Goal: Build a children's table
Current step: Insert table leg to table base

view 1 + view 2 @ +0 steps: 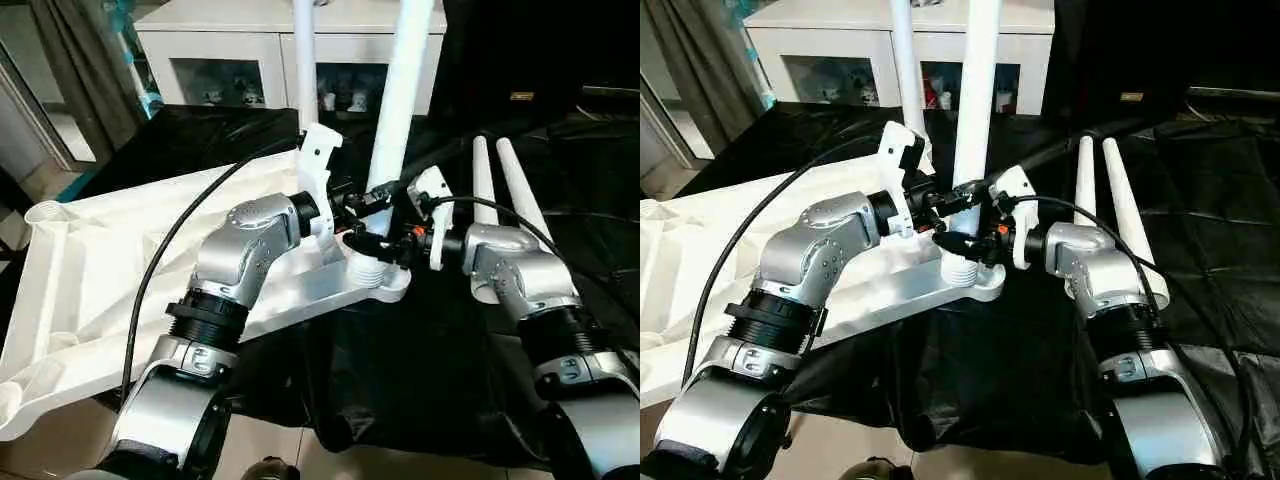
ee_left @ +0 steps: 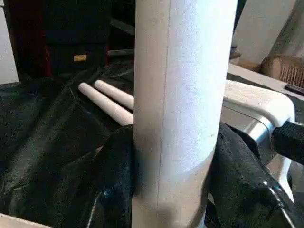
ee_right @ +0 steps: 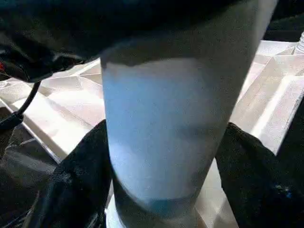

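The left claw (image 1: 372, 205) pinches the upright leg (image 1: 400, 100), with the right claw still open around it, at the tabletop (image 1: 120, 270) corner socket (image 1: 372, 272); its top is cut off.

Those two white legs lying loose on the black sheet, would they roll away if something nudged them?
Probably: the two loose legs are smooth round tubes, though their taper would curve the roll. The crinkled black sheet may slow them. They look stiff and light.

Our two silver forearms reach forward and bend inward until the wrists nearly face each other. Our left gripper (image 1: 368, 212) and right gripper (image 1: 398, 238) meet from opposite sides at one upright leg (image 1: 398, 110), the left with its jaws closed and the right with its jaws still open around the tube near its base.
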{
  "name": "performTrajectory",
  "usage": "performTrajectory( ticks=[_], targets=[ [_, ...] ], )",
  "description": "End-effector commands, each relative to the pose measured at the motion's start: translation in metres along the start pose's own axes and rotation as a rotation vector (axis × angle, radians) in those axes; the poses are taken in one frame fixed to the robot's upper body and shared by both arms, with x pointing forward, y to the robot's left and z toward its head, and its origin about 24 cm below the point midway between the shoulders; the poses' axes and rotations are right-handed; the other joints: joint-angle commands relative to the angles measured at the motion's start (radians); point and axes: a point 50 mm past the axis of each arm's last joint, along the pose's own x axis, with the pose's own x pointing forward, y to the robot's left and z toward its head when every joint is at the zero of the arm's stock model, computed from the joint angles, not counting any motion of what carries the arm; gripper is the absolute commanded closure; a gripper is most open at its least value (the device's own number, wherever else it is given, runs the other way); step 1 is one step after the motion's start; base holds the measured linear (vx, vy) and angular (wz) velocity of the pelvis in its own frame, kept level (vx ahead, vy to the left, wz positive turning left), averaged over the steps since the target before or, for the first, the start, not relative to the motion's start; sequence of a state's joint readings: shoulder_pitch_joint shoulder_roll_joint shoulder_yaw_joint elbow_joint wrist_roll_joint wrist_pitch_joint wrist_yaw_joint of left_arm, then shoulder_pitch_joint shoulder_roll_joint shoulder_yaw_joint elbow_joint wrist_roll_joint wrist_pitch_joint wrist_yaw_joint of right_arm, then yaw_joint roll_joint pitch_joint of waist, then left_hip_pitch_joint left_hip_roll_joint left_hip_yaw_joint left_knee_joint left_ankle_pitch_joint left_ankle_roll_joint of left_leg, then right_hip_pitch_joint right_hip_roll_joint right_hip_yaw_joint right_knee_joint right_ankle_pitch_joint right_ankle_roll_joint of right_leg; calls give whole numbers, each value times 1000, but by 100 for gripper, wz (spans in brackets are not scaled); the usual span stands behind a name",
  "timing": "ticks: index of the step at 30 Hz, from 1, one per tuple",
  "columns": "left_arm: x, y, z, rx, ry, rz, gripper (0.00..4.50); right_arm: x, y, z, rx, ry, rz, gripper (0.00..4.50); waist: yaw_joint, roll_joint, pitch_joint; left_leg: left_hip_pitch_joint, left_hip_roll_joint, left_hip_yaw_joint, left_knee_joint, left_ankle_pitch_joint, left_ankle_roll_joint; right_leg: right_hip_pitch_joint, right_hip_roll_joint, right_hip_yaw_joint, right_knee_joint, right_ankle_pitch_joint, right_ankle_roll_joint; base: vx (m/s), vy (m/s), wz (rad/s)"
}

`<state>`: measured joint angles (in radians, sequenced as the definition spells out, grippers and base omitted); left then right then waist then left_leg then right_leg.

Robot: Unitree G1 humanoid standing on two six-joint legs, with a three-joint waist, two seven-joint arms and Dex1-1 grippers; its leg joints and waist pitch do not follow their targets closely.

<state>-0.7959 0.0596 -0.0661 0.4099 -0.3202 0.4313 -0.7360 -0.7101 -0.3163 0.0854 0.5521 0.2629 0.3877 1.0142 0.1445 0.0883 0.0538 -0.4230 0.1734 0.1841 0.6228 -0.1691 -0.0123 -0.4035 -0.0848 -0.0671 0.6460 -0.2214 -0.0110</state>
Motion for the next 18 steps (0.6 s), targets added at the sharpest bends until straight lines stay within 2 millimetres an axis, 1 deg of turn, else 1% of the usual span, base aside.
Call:
performTrajectory(
  ticks=[1, 4, 6, 7, 11, 12, 13, 15, 16, 17, 18],
  targets=[
    [0, -2, 3, 15, -1, -10, 261, 2, 3, 4, -19, -3, 18, 156, 2, -31, -84, 28, 55, -25, -55, -53, 121, 50, -71, 39, -68, 10, -248, 0, 0, 0],
    [0, -2, 3, 14, -2, -11, 261, 2, 3, 4, -12, -7, 21, 166, 2, -31, -84, 28, 55, -25, -54, -53, 122, 51, -72, 39, -67, 11, -250, 0, 0, 0],
    [0, -2, 4, 14, -3, -11, 261, 2, 3, 4, -8, -9, 23, 189, 2, -31, -85, 27, 55, -25, -54, -51, 124, 51, -71, 39, -67, 15, -250, 0, 0, 0],
    [-1, -2, 4, 14, -3, -11, 261, 2, 3, 4, -7, -9, 23, 189, 2, -31, -84, 27, 55, -25, -54, -50, 125, 51, -71, 39, -66, 17, -251, 0, 0, 0],
    [-1, -2, 4, 14, -5, -12, 261, 2, 3, 4, 2, -13, 30, 233, 3, -31, -85, 27, 55, -25, -53, -48, 127, 51, -71, 39, -66, 19, -252, 0, 0, 0],
    [-1, -1, 5, 14, -5, -14, 261, 2, 3, 4, 4, -15, 32, 243, 2, -34, -85, 27, 55, -25, -53, -47, 127, 51, -71, 39, -66, 20, -252, 0, 0, 0],
    [-1, -1, 5, 14, -7, -12, 261, 2, 3, 4, 5, -15, 32, 243, 2, -32, -85, 28, 55, -25, -53, -48, 126, 50, -72, 39, -66, 15, -252, 0, 0, 0],
    [-1, -1, 5, 13, -10, -9, 261, 1, 3, 4, 5, -15, 31, 254, 2, -32, -85, 27, 55, -25, -53, -46, 126, 51, -72, 39, -66, 16, -252, 0, 0, 0],
    [-1, -1, 5, 14, -14, -5, 261, 1, 3, 4, 6, -16, 32, 256, 2, -35, -85, 27, 55, -24, -53, -44, 127, 51, -71, 39, -66, 18, -252, 0, 0, 0],
    [-1, -1, 6, 23, -19, 4, 261, 1, 3, 4, 7, -20, 33, 258, 2, -33, -86, 28, 55, -25, -52, -42, 129, 50, -72, 39, -65, 22, -253, 0, 0, 0],
    [-2, -1, 5, 3, -13, -11, 226, 1, 2, 5, 5, -25, 35, 259, 2, -33, -85, 27, 55, -25, -52, -42, 130, 50, -71, 39, -65, 21, -253, 0, 0, 0]
  ],
)
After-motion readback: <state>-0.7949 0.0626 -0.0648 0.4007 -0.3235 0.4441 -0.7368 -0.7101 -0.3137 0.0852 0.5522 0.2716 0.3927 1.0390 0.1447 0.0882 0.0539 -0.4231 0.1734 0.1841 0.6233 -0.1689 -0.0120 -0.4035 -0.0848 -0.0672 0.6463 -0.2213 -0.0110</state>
